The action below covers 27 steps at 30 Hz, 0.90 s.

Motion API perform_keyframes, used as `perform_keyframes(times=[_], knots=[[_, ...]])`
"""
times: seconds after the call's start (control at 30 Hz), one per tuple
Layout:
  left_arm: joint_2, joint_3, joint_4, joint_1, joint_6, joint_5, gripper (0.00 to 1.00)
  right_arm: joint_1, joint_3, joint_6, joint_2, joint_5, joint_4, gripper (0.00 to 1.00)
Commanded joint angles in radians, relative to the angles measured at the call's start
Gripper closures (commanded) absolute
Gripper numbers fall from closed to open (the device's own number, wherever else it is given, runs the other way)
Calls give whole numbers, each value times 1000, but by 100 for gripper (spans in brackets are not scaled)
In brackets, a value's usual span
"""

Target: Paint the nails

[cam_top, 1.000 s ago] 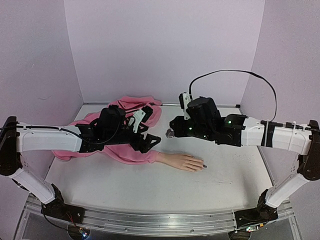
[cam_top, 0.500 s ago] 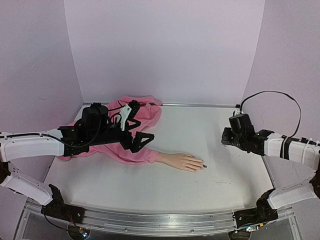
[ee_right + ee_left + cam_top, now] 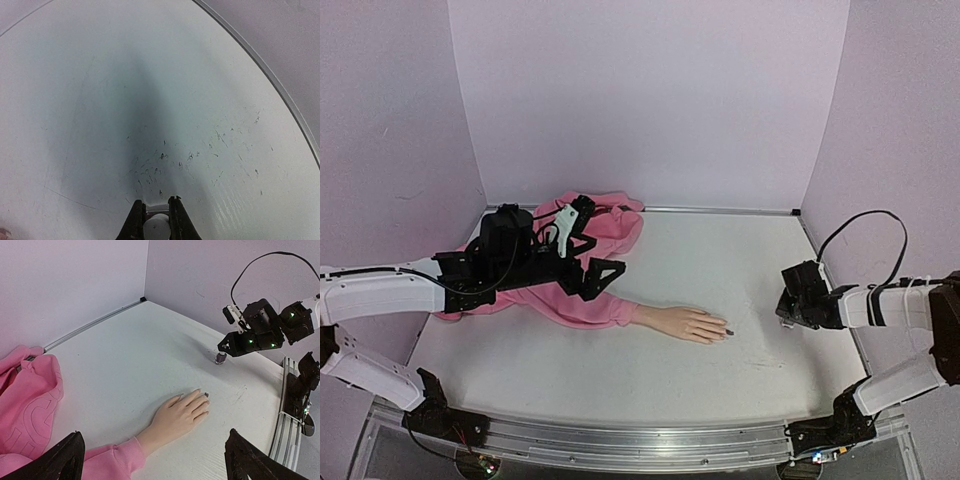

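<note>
The mannequin hand (image 3: 688,324) was laid flat on the table (image 3: 570,370) just ahead of and below the left gripper (image 3: 600,240), with its sleeve (image 3: 582,303) spread beneath that gripper and bunched to its left. Its nails (image 3: 206,394) were turned away from it, towards the right gripper (image 3: 790,302). The bottle (image 3: 220,358) was stood on the table well beyond the fingertips, ahead and to the right of the left gripper; it was set directly under the right gripper, its cap between that gripper's fingers (image 3: 136,220). The table's edge rail (image 3: 260,75) was placed ahead and to the right of the right gripper.
</note>
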Motion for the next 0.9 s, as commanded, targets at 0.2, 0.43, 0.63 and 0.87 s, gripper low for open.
perform_keyframes(times=[0.2,0.43,0.63,0.87], knots=[[-102,30,-36,35,-59,-118,1,-9,74,-4,-172,59,-185,21],[-214,141,-161,61,21,-305,1,-9,342,-287,-478,30,-461,2],[-332,212,-163,62,134,-438,1,-9,618,-496,-553,-108,-554,2],[-406,230,-164,62,196,-479,1,-10,750,-574,-601,-127,-594,2]])
